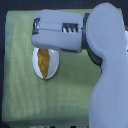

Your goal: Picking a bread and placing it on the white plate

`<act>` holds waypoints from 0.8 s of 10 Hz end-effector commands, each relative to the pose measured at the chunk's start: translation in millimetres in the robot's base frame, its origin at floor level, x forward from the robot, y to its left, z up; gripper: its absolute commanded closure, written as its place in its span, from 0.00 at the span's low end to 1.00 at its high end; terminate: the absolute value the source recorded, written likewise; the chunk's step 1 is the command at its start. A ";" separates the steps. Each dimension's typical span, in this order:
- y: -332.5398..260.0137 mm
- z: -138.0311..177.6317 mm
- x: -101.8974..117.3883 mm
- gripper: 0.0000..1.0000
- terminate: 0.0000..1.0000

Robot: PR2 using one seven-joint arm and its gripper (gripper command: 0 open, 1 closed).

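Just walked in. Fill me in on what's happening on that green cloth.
A grey PR2 robot arm reaches in from the exterior view's right across a table covered with a green woven cloth. Its gripper hangs over the upper part of an oval, glossy white plate. A long, narrow golden-brown bread lies on that plate, its upper end hidden under the arm. Whether the gripper is open or shut cannot be made out from this view.
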 end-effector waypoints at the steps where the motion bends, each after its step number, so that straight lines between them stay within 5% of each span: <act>1: -0.8 -7.3 13.0 0.00 0.00; 8: -12.4 -1.9 29.1 0.00 0.00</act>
